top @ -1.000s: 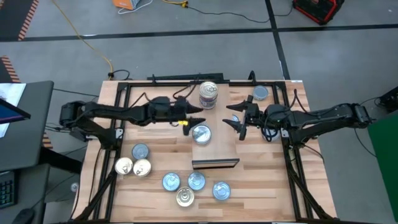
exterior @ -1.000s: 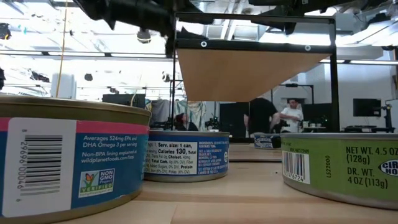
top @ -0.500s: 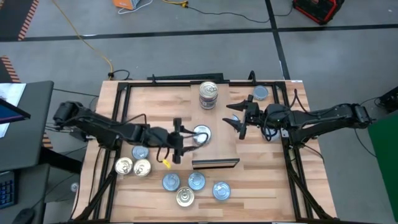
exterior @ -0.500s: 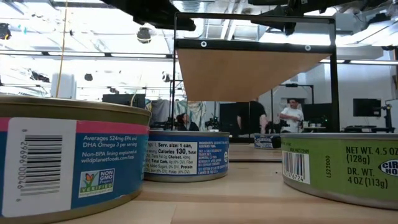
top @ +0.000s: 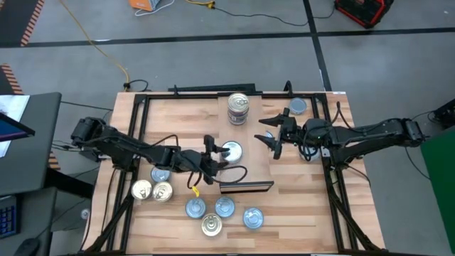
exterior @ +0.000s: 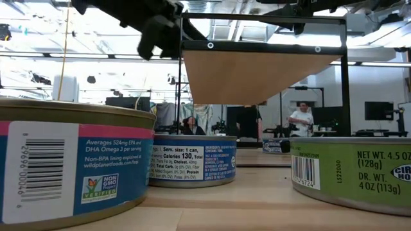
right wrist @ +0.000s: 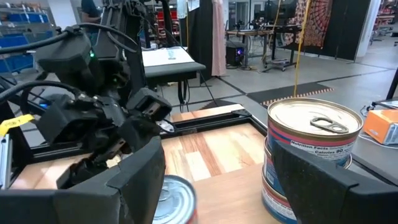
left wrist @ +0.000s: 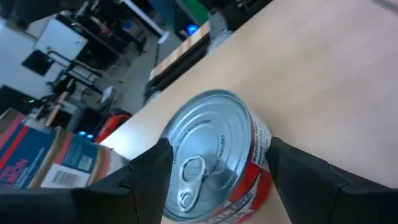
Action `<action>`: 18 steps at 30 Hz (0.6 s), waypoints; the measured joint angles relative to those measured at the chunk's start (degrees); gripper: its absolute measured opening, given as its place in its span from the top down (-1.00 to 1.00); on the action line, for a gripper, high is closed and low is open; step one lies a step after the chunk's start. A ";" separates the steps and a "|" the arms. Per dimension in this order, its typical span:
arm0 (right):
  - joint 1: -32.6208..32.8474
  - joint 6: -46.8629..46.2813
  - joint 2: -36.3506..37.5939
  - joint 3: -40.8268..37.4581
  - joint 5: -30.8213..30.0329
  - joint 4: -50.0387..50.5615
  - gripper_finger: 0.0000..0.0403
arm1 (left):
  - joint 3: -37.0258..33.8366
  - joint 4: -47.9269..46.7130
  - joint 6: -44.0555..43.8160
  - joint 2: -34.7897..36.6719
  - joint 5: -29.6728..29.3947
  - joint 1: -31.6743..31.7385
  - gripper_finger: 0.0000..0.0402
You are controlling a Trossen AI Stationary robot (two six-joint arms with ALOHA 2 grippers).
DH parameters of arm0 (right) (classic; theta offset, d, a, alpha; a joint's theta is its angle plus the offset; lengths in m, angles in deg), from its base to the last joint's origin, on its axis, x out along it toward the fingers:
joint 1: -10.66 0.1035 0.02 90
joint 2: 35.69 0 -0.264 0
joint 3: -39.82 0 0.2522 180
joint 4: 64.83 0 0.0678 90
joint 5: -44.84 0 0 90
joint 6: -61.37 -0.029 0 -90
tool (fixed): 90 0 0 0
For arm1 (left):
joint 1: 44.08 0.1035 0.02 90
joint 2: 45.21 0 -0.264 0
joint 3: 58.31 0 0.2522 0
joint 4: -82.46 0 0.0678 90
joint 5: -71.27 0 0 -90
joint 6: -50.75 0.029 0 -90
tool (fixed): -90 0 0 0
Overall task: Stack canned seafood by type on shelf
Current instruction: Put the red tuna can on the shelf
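Note:
The shelf (top: 250, 165) is a light-wood board with a dark front edge (top: 246, 186). On it stand a stack of tins (top: 238, 109) at the far end and a single silver-topped, red-labelled tin (top: 229, 151) in the middle. My left gripper (top: 215, 158) is open at that tin's left side. In the left wrist view the gripper (left wrist: 217, 158) has a finger on either side of the tin (left wrist: 211, 155). My right gripper (top: 274, 139) is open above the shelf's right edge, touching nothing. Several more tins (top: 195, 208) lie on the tabletop near the front. My left gripper has its two fingers (left wrist: 149, 177) flanking the silver-topped tin's side wall (left wrist: 258, 158), coming level from the table's left. The tin sits flat on the shelf. Whether the fingers touch the wall, I cannot tell.
Gold-topped tins (top: 142, 189) and a light-blue one (top: 160, 174) sit near the left arm, and another tin (top: 298, 107) lies at the far right. A black frame (top: 334, 178) borders the table. In the low view, tins (exterior: 70, 167) crowd the foreground and people stand in the room behind.
My left gripper swung from the tin's far-left side toward the near edge. It then came back in toward the single tin from the left, so its fingers now flank it. The tin has stayed in place.

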 joint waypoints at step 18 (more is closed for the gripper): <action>0.00 0.45 0.00 0.00 -0.01 -0.06 -0.58 | 2.38 5.77 6.02 -6.41 -1.09 5.07 -0.25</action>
